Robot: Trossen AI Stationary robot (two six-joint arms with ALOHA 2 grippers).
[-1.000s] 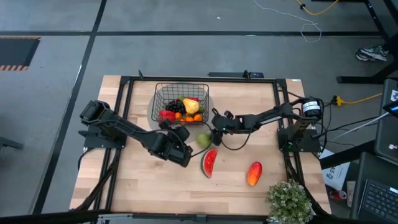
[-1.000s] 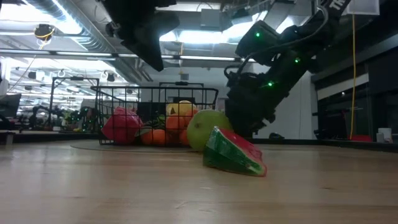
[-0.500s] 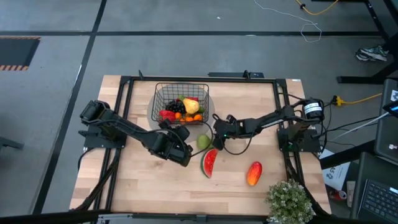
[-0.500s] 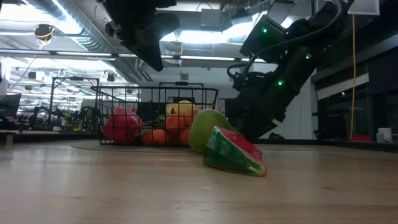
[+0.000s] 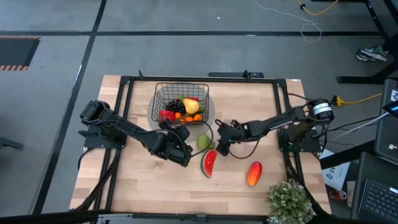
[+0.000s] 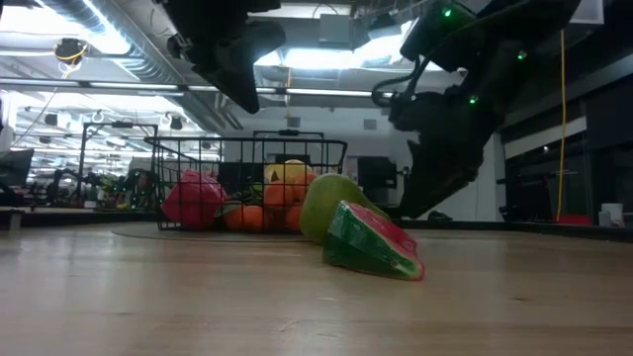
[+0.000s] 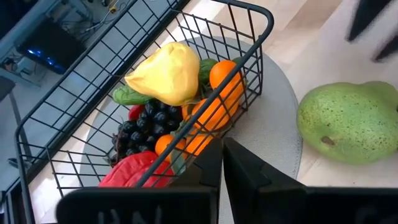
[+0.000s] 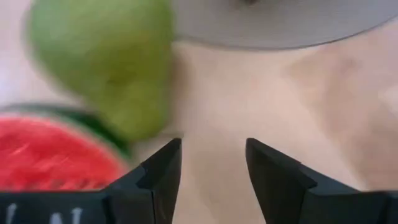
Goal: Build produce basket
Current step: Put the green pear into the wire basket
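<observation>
Pear (image 5: 203,141) is loose on the surface, touching the watermelon slice (image 5: 209,163), just outside the basket (image 5: 181,103). Right gripper (image 5: 222,147) has slid back off it toward the watermelon over the last second, fingers apart and empty, so that pickup looks missed or dropped, I think. Left gripper (image 5: 185,155) hasn't budged beside the basket, fingers together as far as its clear wrist view shows. Mango (image 5: 254,173) waits well apart.

Black wire basket (image 5: 181,99) — green pear (image 5: 203,141), red, green-rinded watermelon slice (image 5: 209,163) — orange-red mango (image 5: 254,173).
</observation>
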